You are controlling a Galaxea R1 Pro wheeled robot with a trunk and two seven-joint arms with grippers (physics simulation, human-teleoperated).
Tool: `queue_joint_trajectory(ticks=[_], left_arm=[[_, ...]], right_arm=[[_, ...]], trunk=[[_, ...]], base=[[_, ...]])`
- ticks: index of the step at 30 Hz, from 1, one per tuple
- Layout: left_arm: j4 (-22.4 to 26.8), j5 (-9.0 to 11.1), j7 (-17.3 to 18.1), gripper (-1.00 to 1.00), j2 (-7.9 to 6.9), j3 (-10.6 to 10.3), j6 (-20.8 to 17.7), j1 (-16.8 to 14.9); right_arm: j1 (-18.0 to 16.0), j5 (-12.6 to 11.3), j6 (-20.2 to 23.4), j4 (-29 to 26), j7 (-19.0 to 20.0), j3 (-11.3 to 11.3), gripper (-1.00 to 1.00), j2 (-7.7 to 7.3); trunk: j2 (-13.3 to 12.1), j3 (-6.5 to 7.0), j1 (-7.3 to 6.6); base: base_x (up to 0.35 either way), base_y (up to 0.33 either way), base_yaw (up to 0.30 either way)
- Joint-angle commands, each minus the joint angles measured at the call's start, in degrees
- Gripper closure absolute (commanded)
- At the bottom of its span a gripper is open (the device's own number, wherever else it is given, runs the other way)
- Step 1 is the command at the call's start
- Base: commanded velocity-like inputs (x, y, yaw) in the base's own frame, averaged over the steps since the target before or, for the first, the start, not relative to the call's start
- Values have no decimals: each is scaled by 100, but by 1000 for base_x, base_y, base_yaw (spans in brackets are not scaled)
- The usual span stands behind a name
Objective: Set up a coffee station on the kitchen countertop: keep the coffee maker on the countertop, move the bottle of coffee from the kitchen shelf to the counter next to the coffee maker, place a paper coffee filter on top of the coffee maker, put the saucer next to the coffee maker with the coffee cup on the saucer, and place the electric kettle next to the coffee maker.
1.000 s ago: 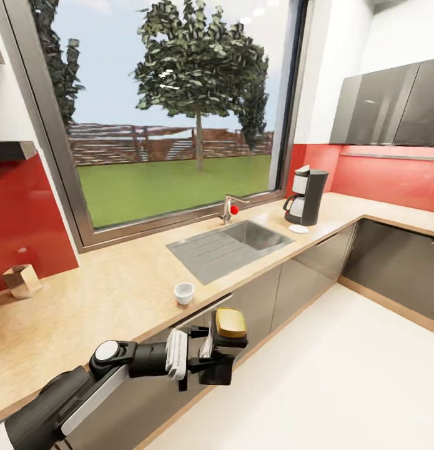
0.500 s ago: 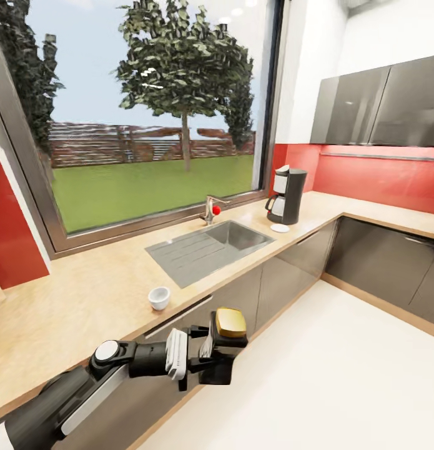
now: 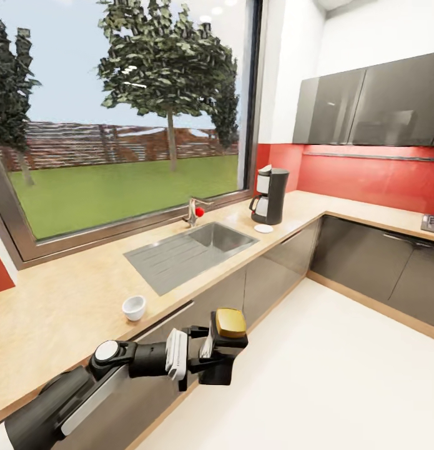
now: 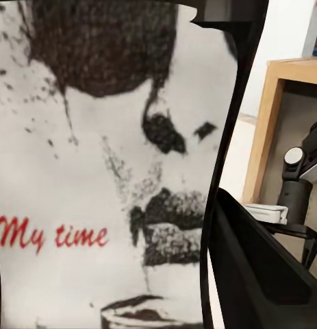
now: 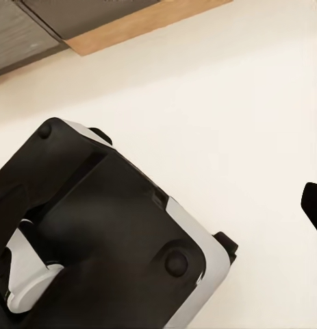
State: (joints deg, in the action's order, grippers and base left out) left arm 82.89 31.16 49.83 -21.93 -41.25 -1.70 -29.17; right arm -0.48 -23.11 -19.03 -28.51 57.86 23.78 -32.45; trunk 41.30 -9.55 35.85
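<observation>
kitchen with a big window, red backsplash, dark grey cabinets, white floor. the long light tan wood-grain kitchen countertop (image 3: 67,312) runs along the window wall and turns the corner at the far right, grey inset sink (image 3: 188,250) in the middle of the run.

left gripper (image 3: 210,350) hangs off the counter's front edge, over the floor, clamped on the small dark bottle of coffee with the yellow-tan lid (image 3: 230,323). bottle upright, lid up, long axis vertical. left wrist view is up against its white label (image 4: 96,205), red "my time" text readable. right gripper: can't tell its state; the right wrist view shows the robot's black-and-white base (image 5: 110,240) over white floor.

tall dark grey coffee maker with the small carafe (image 3: 268,196) stands on the counter past the sink, near the corner. small flat white saucer (image 3: 263,229) just beside its foot, counter-front side. small white coffee cup (image 3: 134,307) sits alone near the front edge, well apart from the saucer.

key relation: coffee maker lies ahead and to the right of the carrying hand, whole sink between them. likely out of arm's reach, so my guess is base travel along the counter first, then set the bottle down upright beside the machine, clear of the saucer. left arm already has it, no handover needed.
</observation>
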Motion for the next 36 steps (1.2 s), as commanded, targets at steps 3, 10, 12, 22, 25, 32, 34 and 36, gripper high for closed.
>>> queue_joint_trajectory(ticks=[3, 10, 12, 22, 25, 32, 34, 36], left_arm=[[-1, 39, 9, 100, -5, -15, -6, -10], [-4, 39, 9, 100, -5, -9, -6, -10], [-3, 39, 9, 100, -5, -10, -6, -10], [-4, 39, 9, 100, -5, -12, -6, -10], [-3, 39, 9, 100, -5, -14, -6, -10], [-2, 39, 9, 100, -5, -14, -6, -10], [-1, 39, 9, 100, -5, -14, -6, -10], [-1, 39, 9, 100, -5, -13, -6, -10]], right_arm=[[-5, -36, -23, 15, 9, 38, -100, -7], [-5, -35, -22, 20, 21, 36, -100, -7], [-5, -35, -21, 20, 22, 37, -100, -7], [-5, -35, -16, 20, 23, 34, -100, -7], [-5, -35, -17, 20, 20, 35, -100, -7], [-5, -35, -13, 20, 15, 34, -100, -7], [-5, -35, -13, 20, 15, 34, -100, -7], [-5, -35, -13, 20, 15, 34, -100, -7]], trunk=[[7, -8, 4], [7, -8, 4], [7, -8, 4], [7, -8, 4], [7, -8, 4], [7, -8, 4], [7, -8, 4], [7, -8, 4]], base=[[223, -201, -5], [177, -151, -120], [55, -43, -242], [12, -9, -269], [48, -22, -244], [211, -156, -64], [256, -199, -9], [260, -202, -5]])
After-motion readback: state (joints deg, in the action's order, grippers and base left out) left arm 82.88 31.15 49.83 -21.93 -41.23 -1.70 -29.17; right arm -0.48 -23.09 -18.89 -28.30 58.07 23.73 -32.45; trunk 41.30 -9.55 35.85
